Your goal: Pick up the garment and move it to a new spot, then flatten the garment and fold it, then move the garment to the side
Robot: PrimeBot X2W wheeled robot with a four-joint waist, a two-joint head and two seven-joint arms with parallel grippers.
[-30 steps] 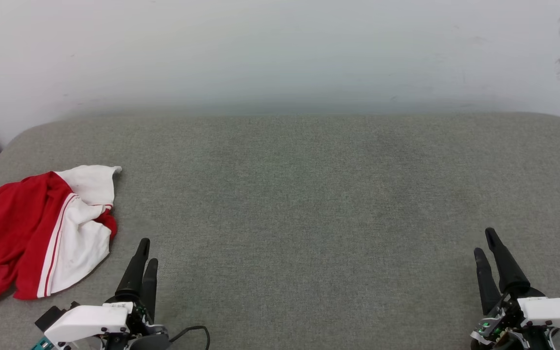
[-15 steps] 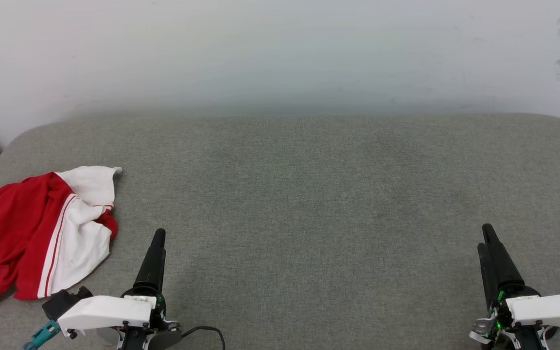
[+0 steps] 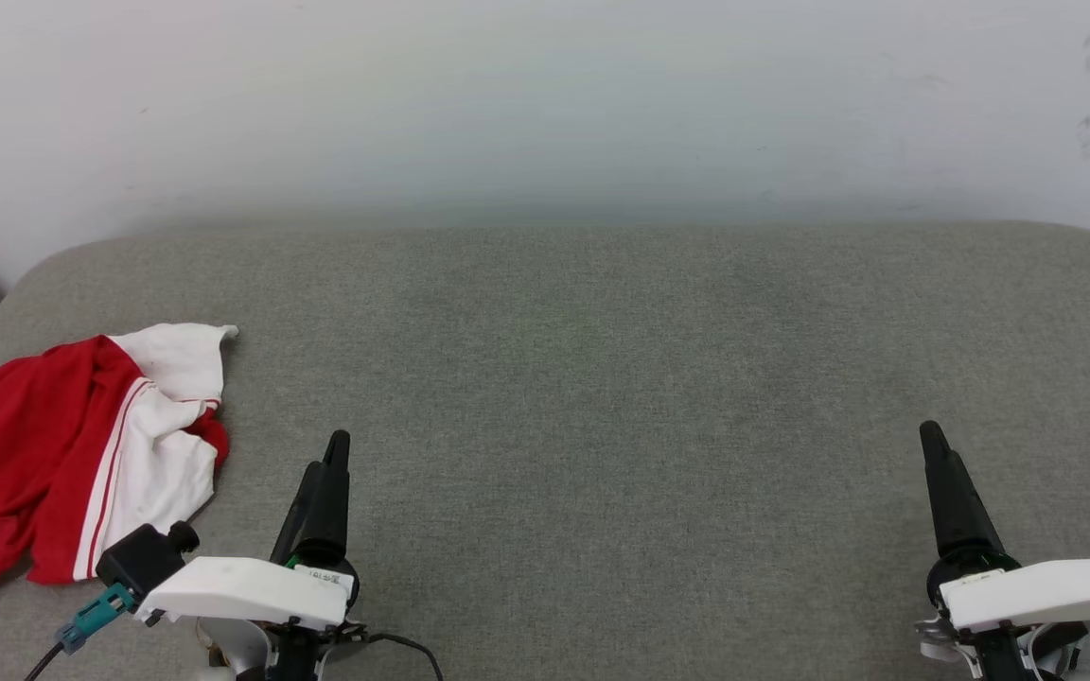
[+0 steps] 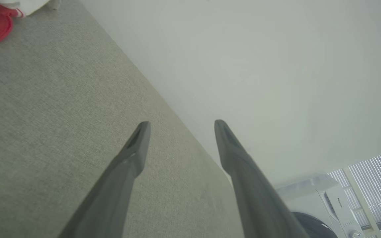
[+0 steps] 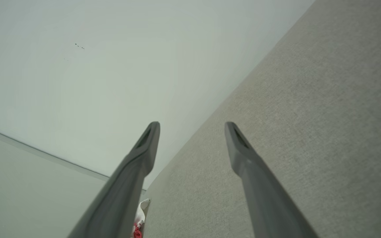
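Lying crumpled, garment [image 3: 34,454] sits left of left tool [image 3: 329,452], apart

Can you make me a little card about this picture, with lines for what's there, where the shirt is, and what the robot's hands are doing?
surface: grey fabric-covered padded top, against a pale wall
cloth: crumpled soft red and white jersey shirt, lying at the surface's left edge
left hand: open, empty, fingers near the shirt but apart from it
right hand: open, empty, over the far right side
task: shirt not yet picked up
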